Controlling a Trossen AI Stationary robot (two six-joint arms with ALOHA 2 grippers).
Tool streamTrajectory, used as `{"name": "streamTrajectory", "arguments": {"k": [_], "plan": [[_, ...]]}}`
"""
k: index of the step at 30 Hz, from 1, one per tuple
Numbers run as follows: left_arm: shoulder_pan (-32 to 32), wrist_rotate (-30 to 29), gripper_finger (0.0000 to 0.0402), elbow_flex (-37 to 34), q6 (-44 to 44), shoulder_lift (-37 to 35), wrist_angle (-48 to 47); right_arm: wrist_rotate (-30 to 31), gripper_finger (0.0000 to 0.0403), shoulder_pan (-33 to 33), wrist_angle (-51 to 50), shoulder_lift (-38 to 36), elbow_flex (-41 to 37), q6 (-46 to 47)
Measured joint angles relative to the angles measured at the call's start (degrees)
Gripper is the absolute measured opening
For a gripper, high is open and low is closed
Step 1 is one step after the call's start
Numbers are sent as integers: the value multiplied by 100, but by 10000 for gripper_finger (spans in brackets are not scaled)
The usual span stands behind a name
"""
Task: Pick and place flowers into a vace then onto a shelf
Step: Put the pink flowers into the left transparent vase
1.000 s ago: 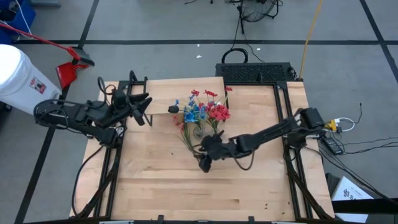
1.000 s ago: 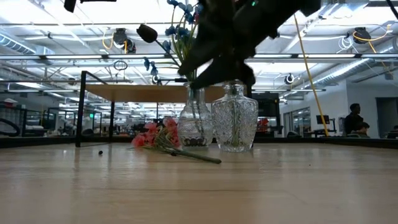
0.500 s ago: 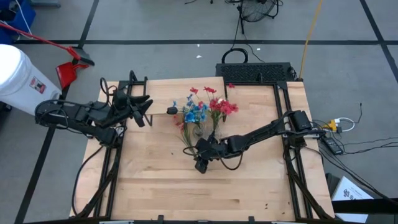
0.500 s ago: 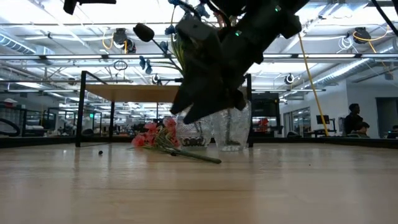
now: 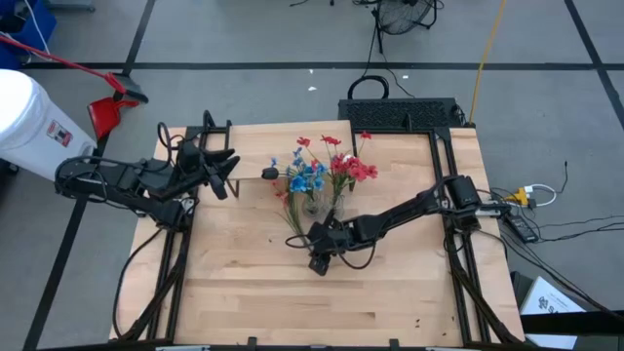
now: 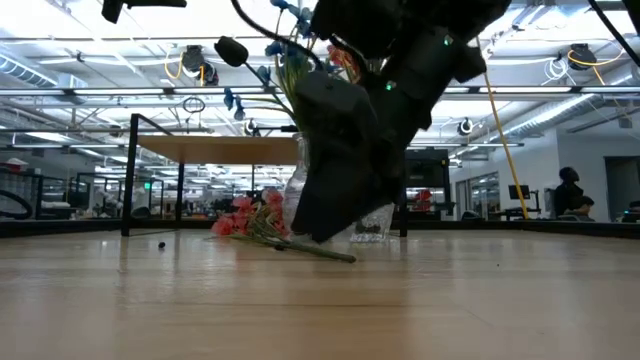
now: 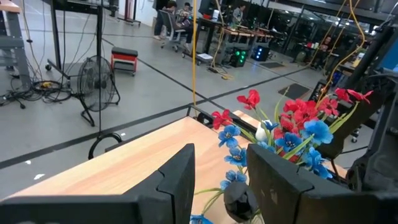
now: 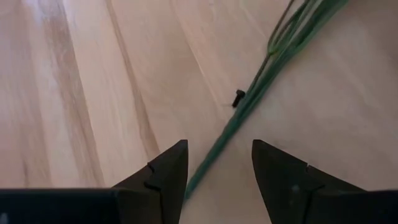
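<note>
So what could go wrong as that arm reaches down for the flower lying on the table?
The right gripper, open, straddles only the thin green stem of the pink-red bunch, so it could slip out or bend. The arm also works close to the glass vases and could bump them.

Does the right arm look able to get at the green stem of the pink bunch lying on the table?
Probably yes. The right end effector is open, with the green stem of the pink bunch running bare between its fingers on the wooden tabletop; nothing blocks it.
</note>
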Motion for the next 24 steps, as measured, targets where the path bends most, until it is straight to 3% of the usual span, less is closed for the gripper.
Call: {"name": "streamTrajectory", "arguments": {"k": [7, 11, 16, 24], "plan": [[4, -26, 147, 0, 8, 0, -1, -119, 161, -5, 61, 186, 12, 119], [40, -28, 147, 0, 9, 0, -7, -293, 115, -15, 8, 297, 28, 136], [98, -15, 147, 0, -7, 0, -46, -563, 18, 46, -352, 319, 33, 289], [96, 2, 147, 0, -4, 0, -46, -1503, 3, 460, -812, 321, 24, 277]]}}
